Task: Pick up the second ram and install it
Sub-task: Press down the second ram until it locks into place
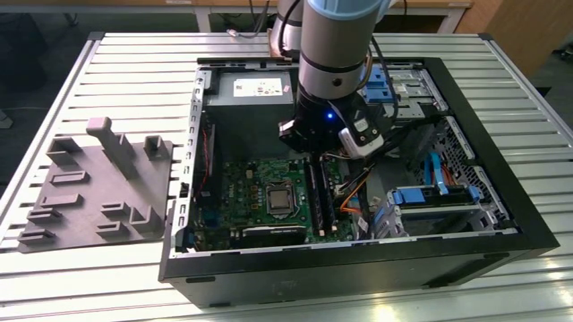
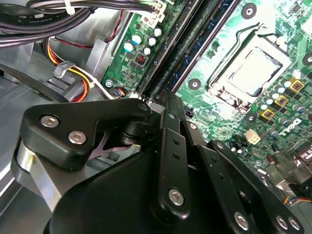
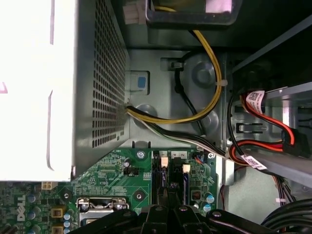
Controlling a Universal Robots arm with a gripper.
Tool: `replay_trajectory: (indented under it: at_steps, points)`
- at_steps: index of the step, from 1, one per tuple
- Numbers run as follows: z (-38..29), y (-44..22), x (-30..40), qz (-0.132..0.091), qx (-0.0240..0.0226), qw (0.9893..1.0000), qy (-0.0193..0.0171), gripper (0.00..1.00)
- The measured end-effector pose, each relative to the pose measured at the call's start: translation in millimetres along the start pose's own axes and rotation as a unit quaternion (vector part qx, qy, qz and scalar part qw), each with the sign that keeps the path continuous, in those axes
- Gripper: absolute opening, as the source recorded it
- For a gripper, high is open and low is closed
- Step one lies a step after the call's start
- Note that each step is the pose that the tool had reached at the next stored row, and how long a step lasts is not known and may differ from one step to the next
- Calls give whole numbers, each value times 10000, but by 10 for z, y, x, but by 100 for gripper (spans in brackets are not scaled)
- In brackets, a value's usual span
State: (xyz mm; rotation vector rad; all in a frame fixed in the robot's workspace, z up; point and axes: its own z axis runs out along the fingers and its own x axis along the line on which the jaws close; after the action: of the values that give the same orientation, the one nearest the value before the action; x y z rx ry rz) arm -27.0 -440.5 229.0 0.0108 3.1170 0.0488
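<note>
Fingers (image 2: pixel 168 105) pressed together, tips right down at the end of the memory slots, and no stick showing between them in the second wrist view. The gripper (image 1: pixel 315 158) hangs inside the open computer case (image 1: pixel 501 231), low over the green motherboard (image 1: pixel 246 194), with the arm (image 1: pixel 336 40) rising straight up out of the case in the exterior view.

Look at the slots (image 1: pixel 321 194): long dark rails running along the board just beside the processor socket (image 1: pixel 280 200), toward the exterior view's right of it. The second ram (image 2: pixel 192 46) sits seated in those rails directly ahead of the fingertips, a dark strip lying flush between the slot walls. Which exact rail it occupies is hard to tell, since the dark sticks and dark rails blend together. The first wrist view catches the same rails end-on (image 3: pixel 170 178), white latches at their ends, with the finger tips (image 3: pixel 168 202) meeting just over them.

Yellow and black cables (image 3: pixel 204 73) loop across the metal case wall behind the board, and the perforated power supply box (image 3: pixel 97 83) stands alongside. Blue drive brackets (image 1: pixel 430 196) sit at the exterior view's right of the case.

Out on the slatted surface (image 1: pixel 117 67), at the exterior view's left and well apart from the case, rests the grey moulded holder tray (image 1: pixel 94 191).
</note>
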Motion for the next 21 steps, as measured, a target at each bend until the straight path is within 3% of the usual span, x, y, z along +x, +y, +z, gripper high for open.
replay_trajectory:
  at_steps: [21]
  points:
    - [65, 1, 2, 0, -6, 10000, 0, 11]
